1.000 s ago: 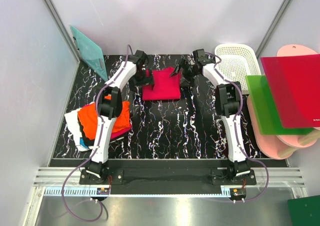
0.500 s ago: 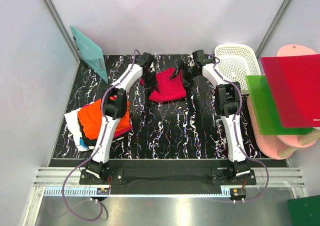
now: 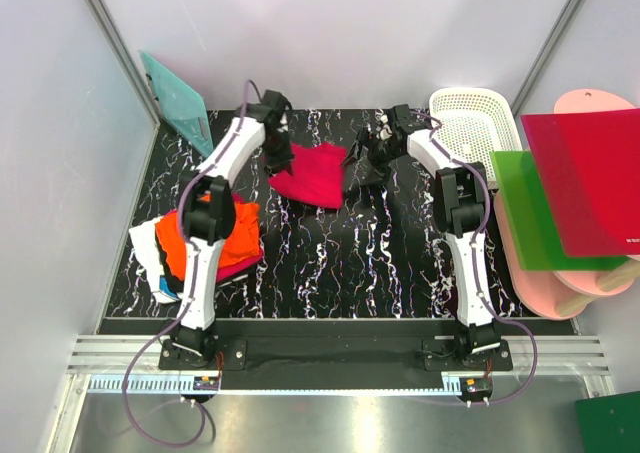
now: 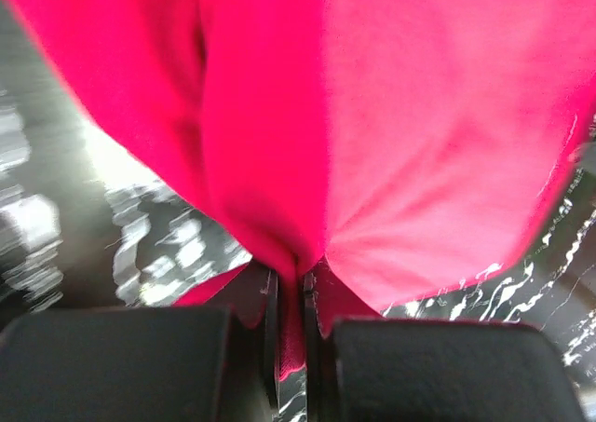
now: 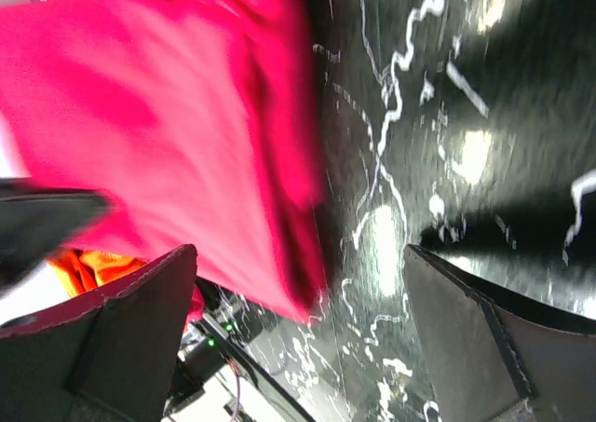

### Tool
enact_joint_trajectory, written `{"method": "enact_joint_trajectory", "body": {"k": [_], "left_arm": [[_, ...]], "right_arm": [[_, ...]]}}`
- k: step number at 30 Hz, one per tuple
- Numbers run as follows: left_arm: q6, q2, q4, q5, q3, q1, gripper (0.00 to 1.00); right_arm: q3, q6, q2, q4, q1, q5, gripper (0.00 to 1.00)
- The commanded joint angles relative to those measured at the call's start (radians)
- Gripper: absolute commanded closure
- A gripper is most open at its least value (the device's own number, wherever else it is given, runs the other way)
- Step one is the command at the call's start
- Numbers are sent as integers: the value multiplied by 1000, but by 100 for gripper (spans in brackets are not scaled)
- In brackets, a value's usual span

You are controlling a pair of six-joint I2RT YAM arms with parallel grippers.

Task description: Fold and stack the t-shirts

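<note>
A black table (image 3: pixel 340 253) veined with white sits inside pale walls. A teal board (image 3: pixel 176 101) leans in the far left corner. On the table's far right corner is a white plastic basket (image 3: pixel 470 123), and off the right edge are a green board (image 3: pixel 528 211) and a red board (image 3: pixel 585 178), both lying over pink boards.

The red t-shirt (image 3: pixel 312 173) lies bunched and skewed at the far middle of the table, between the two arms. The left gripper (image 3: pixel 276 157) is at its left edge. In the left wrist view its fingers (image 4: pixel 270 338) are pinched tight on a fold of the red cloth (image 4: pixel 372 133), which spreads away from them over the marbled surface. The shirt is not lifted clear of the table.

The right gripper (image 3: pixel 366 157) is just beside the shirt's right edge. In the right wrist view its fingers (image 5: pixel 140 329) are spread wide, gripping nothing, with the shirt's edge (image 5: pixel 168 133) reaching into the gap.

The orange t-shirt (image 3: pixel 190 235) tops a loose pile of clothes (image 3: pixel 150 263) at the table's left side, well apart from the red one.
</note>
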Motion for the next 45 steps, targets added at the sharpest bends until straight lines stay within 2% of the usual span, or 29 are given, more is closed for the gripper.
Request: {"method": "enact_joint_trajectory", "body": {"k": [1, 6, 11, 14, 18, 21, 25, 28, 31, 34, 35, 38, 42, 45], "left_arm": [[68, -207, -88, -116, 36, 19, 100], [71, -290, -142, -113, 50, 19, 100], [76, -344, -315, -222, 165, 23, 100], [57, -446, -338, -240, 102, 39, 100], [13, -572, -373, -334, -42, 80, 100], [11, -638, -382, -313, -94, 158, 100], [57, -668, -407, -293, -19, 237, 100], [45, -704, -415, -222, -34, 266, 100], [42, -758, -421, -185, -189, 266, 100], [39, -821, -403, -83, -365, 264, 100], [38, -838, -389, -5, -410, 264, 100], [19, -904, -343, 63, -527, 261, 100], [16, -948, -370, 76, -512, 263, 100], [16, -947, -446, 62, -429, 263, 100]], "right_arm": [[-43, -45, -133, -10, 8, 3, 0], [-92, -55, -160, 0, 10, -4, 0], [-153, -58, -188, 16, 10, -11, 0], [-172, -61, -197, 26, 8, -17, 0], [-181, -59, -200, 29, 10, -33, 0], [-190, -59, -202, 33, 10, -45, 0], [-204, -59, -200, 33, 11, -59, 0], [-215, -62, -200, 35, 11, -65, 0], [-218, -64, -202, 35, 11, -70, 1], [-215, -59, -194, 36, 10, -74, 0], [-212, -56, -190, 36, 10, -76, 0], [-204, -49, -180, 38, 10, -80, 0], [-202, -42, -176, 43, 10, -82, 0], [-207, -42, -171, 43, 11, -83, 0]]}}
